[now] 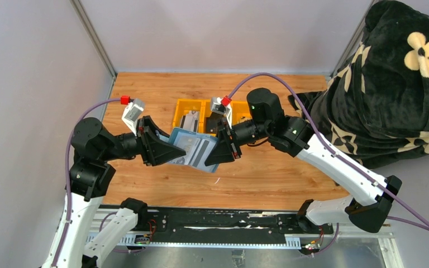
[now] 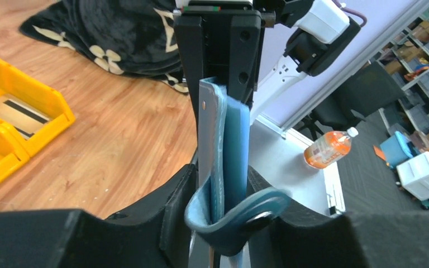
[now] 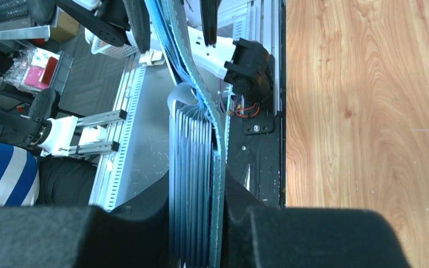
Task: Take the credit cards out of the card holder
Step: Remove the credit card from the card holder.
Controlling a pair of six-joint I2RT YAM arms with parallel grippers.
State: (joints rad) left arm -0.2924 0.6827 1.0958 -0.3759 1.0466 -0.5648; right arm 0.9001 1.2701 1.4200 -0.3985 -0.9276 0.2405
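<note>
The blue-grey card holder (image 1: 191,148) hangs open above the wooden table, held by my right gripper. My left gripper (image 1: 165,146) is closing on its left edge; in the left wrist view the holder (image 2: 229,145) stands edge-on between the jaws with its snap strap looped in front. My right gripper (image 1: 222,149) is shut on its right edge; the right wrist view shows the holder's stacked slots (image 3: 195,178) pinched between the jaws. A pale card face with a dark stripe (image 1: 201,149) shows on the holder's inner side. No card is out of the holder in my hands.
A yellow three-compartment tray (image 1: 184,106) sits behind the holder, with grey and white cards lying in its compartments (image 2: 11,109). A black blanket with cream flowers (image 1: 391,84) covers the table's right side. The black base rail (image 1: 218,220) runs along the near edge.
</note>
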